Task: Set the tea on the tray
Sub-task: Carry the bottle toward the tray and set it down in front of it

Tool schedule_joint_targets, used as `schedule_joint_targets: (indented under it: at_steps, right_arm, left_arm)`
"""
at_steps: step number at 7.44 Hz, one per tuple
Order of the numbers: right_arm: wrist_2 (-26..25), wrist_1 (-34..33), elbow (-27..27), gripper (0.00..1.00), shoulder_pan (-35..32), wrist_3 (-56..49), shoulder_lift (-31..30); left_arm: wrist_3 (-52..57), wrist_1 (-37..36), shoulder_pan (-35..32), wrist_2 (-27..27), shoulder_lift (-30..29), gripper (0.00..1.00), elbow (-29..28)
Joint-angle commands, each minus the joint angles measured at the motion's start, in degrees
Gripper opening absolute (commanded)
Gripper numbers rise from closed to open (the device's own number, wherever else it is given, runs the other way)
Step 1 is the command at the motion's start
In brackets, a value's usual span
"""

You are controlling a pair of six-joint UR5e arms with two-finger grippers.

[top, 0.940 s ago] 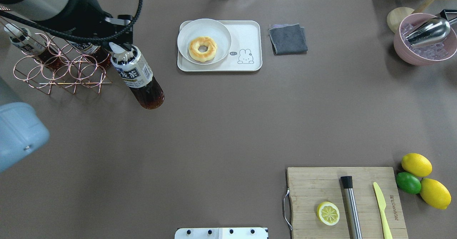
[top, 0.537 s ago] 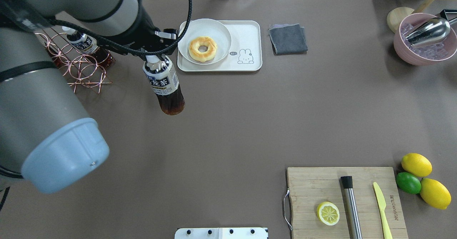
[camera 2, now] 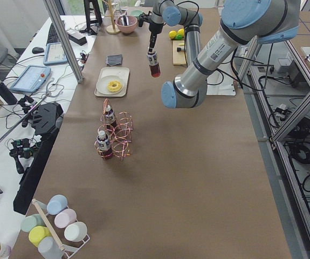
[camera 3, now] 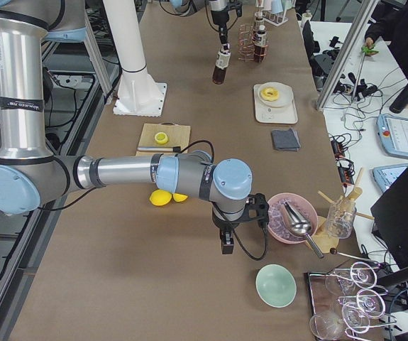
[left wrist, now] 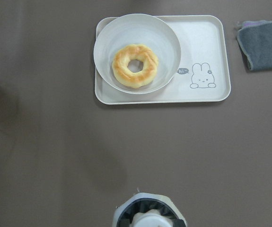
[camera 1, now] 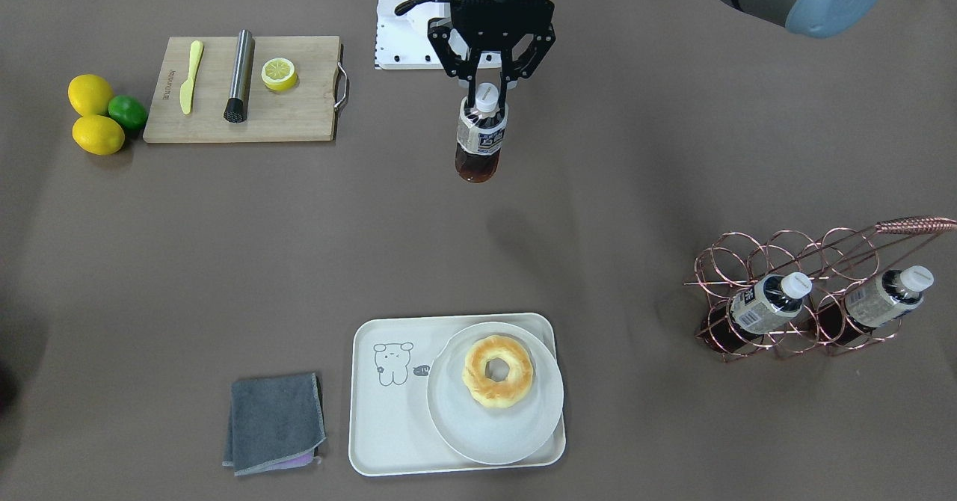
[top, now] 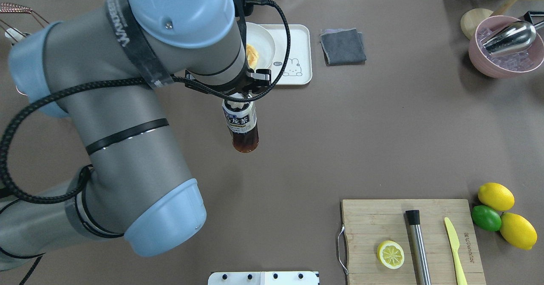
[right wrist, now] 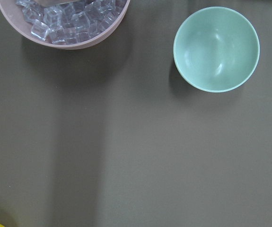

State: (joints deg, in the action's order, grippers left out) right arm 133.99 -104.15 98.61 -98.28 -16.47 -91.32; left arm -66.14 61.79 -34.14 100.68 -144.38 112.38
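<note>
Left gripper (camera 1: 487, 99) is clamping the tea (camera 1: 478, 142) at the neck, just under the white cap. The bottle is hanging upright in the air over bare table, well apart from the tray (camera 1: 389, 426). It's looking full, so probably weighty and prone to swinging; smooth plastic, likely slippery. The neck ledge seems the safest hold. Right gripper (camera 3: 226, 245): empty, can't tell if jaws are open or closed.
</note>
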Motion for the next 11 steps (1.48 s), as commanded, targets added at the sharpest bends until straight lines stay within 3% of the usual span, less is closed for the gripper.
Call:
schedule_joint_targets:
  at_steps: [1,4,6,8,9,10,11]
  right_arm:
    - [-0.13,0.00,0.00,1.00,-0.50,-0.05,-0.17]
    - [-0.14,-0.09,0.00,1.00,-0.77,-0.05,-0.26]
    - [-0.14,-0.09,0.00,1.00,-1.03,-0.05,-0.26]
    - [-0.22,-0.35,0.09,1.00,-1.47,-0.05,-0.35]
    - [-0.22,-0.35,0.09,1.00,-1.56,-0.05,-0.35]
    - [-0.22,-0.35,0.09,1.00,-1.82,-0.14,-0.61]
    - [-0.22,-0.35,0.18,1.00,-2.09,-0.14,-0.70]
  left_arm:
    - [-2.06,7.01,5.03,-5.82,0.50,0.00,-3.82]
    - [-3.21,10.19,8.12,-9.88,1.90,0.00,-6.64]
    - [-3.21,15.97,8.83,-9.98,6.02,0.00,-6.73]
    - [-3.21,16.17,8.92,-10.07,6.13,0.00,-6.73]
    - [-3.21,16.08,9.09,-10.07,6.13,0.61,-6.73]
    - [-3.03,16.08,9.27,-11.37,5.87,0.97,-6.56]
    - [-2.77,16.17,9.27,-11.65,5.95,0.98,-6.21]
